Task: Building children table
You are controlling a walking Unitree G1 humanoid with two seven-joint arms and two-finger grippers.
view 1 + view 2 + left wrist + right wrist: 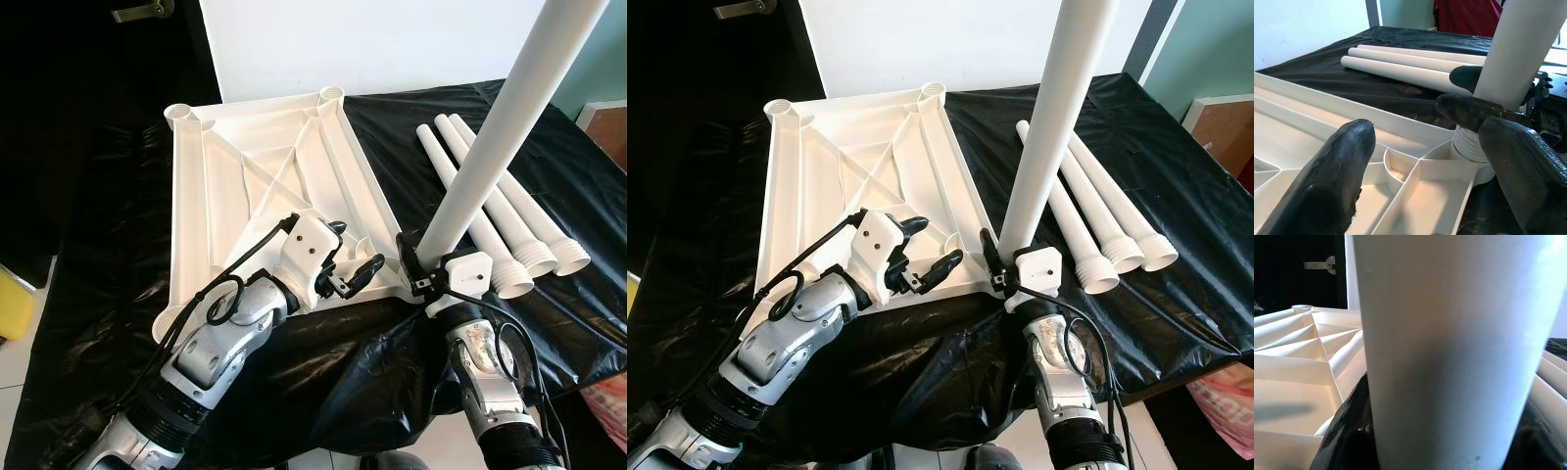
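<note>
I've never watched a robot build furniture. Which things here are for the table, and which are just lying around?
For the table: upside-down tabletop; upright leg held by right gripper; three spare legs; left gripper.

Lying about: black sheet; yellow object; door handle.

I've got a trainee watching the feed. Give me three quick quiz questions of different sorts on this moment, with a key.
1. True or false: the upside-down white plastic tabletop rests on the black plastic sheet.
2. How many loose white plastic table legs lie on the sheet beside the tabletop?
3. The right gripper holds the upright white plastic leg: A) lying flat on the sheet, B) standing at the tabletop's near right corner socket, C) at the far left corner socket.

Key
1. True.
2. Three.
3. B. Its threaded end sits at the corner socket; the left gripper rests open over the tabletop nearby.
</note>
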